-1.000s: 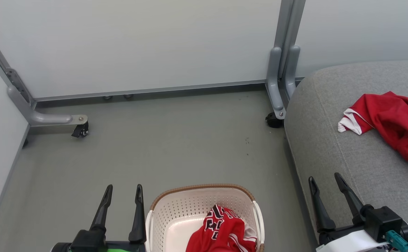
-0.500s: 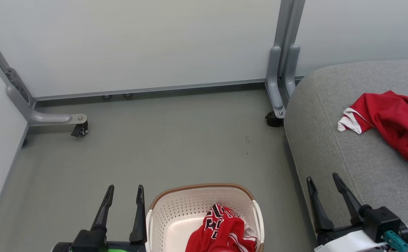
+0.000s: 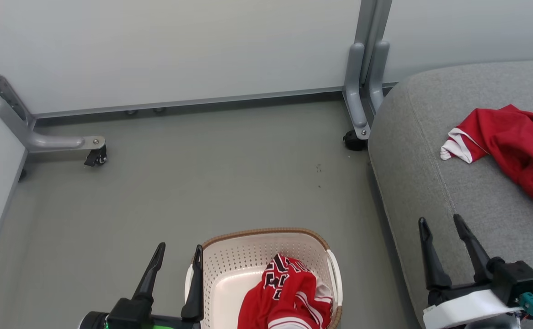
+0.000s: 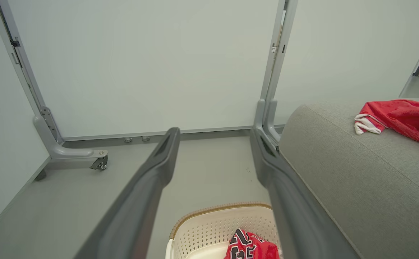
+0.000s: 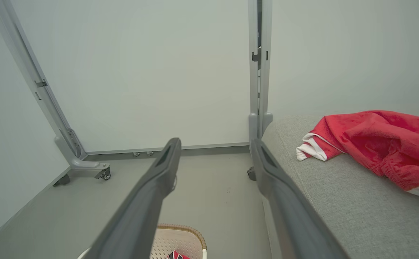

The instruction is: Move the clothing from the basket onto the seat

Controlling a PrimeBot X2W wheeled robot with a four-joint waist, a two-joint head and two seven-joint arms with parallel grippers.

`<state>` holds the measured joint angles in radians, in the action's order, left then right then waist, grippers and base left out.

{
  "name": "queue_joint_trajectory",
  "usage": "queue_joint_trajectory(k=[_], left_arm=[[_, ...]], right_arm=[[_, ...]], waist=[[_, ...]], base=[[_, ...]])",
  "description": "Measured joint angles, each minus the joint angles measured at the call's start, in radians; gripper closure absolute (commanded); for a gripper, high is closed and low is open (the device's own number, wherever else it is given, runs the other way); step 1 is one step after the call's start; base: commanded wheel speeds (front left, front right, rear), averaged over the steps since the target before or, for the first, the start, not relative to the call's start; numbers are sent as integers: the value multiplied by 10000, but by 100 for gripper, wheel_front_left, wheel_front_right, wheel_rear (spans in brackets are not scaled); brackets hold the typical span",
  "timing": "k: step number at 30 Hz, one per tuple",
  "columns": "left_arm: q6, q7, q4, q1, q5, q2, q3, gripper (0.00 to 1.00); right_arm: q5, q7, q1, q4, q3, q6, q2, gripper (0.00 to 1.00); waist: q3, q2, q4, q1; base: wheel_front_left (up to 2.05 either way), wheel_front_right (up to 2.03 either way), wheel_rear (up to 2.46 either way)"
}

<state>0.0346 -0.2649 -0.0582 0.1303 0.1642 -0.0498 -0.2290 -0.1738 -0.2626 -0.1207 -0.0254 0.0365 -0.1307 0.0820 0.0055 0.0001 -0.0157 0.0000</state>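
While left gripper (image 3: 179,249) and right gripper (image 3: 440,220) gape empty, the lettered jersey (image 3: 285,297) lies bunched in the basket (image 3: 257,232) right of the left jaws: likely soft, light, best pinched at its raised fold. A plain red garment (image 3: 513,151) rests on the seat (image 3: 431,183) beyond the right jaws.

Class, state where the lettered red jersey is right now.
In the head view the jersey lies bunched in the right half of the basket at bottom centre, just right of the left gripper.
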Motion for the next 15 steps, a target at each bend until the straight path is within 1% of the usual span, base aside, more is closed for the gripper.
queue_joint_trajectory(k=[3,9,15], left_arm=[[217,0,10,-199,123,0,-56,0],[631,0,-290,-1111,-48,2,-221,0],[878,0,-1072,-2325,-639,-38,-500,0]], right_arm=[[-46,0,269,196,-280,0,-8,0],[-63,0,1309,606,-767,0,33,0],[-31,0,2388,941,-1037,0,56,0]], waist=[[299,0,-40,0],[1290,0,-133,0],[2582,0,-320,1]], base=[[0,0,0],[0,0,0],[0,0,0]])
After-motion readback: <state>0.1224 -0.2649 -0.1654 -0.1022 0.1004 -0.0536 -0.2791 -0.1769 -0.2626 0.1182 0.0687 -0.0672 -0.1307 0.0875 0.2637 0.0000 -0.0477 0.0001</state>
